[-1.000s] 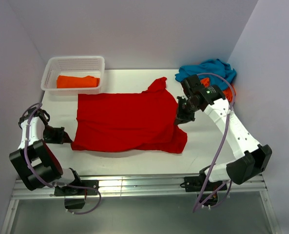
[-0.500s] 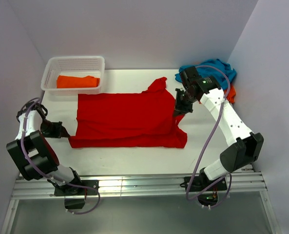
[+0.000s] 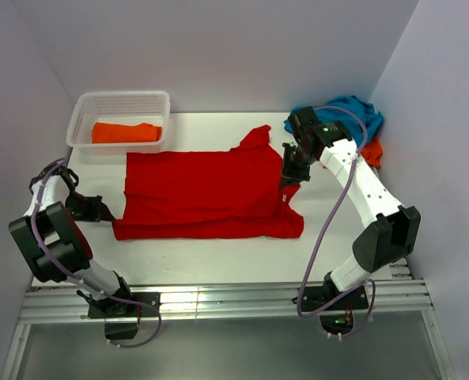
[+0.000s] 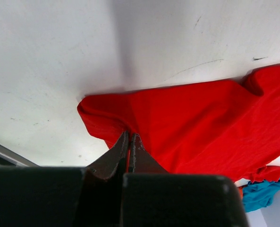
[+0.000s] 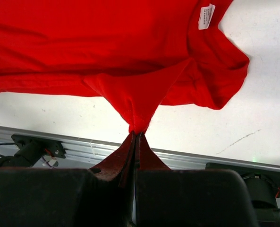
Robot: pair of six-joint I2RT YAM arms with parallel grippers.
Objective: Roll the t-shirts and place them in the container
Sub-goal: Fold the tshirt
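Note:
A bright red t-shirt [image 3: 206, 194] lies spread flat across the white table [image 3: 218, 261], collar end to the right. My left gripper [image 3: 109, 212] is shut on its near left corner; in the left wrist view the fingertips [image 4: 129, 135] pinch a fold of the red t-shirt [image 4: 191, 123]. My right gripper [image 3: 288, 179] is shut on the shirt's right side. In the right wrist view the gripper [image 5: 136, 133] holds a pulled-up peak of the red t-shirt [image 5: 106, 42], whose white label [image 5: 206, 16] shows.
A white lattice basket [image 3: 84, 111] at the back left holds a folded orange t-shirt [image 3: 125, 132]. A teal t-shirt [image 3: 341, 111] lies heaped over another orange t-shirt [image 3: 373, 150] at the back right, just behind my right arm. Walls close in on three sides.
Both grippers have moved away from the near edge with the cloth in them. The red shirt's near edge has been drawn straighter and flatter.

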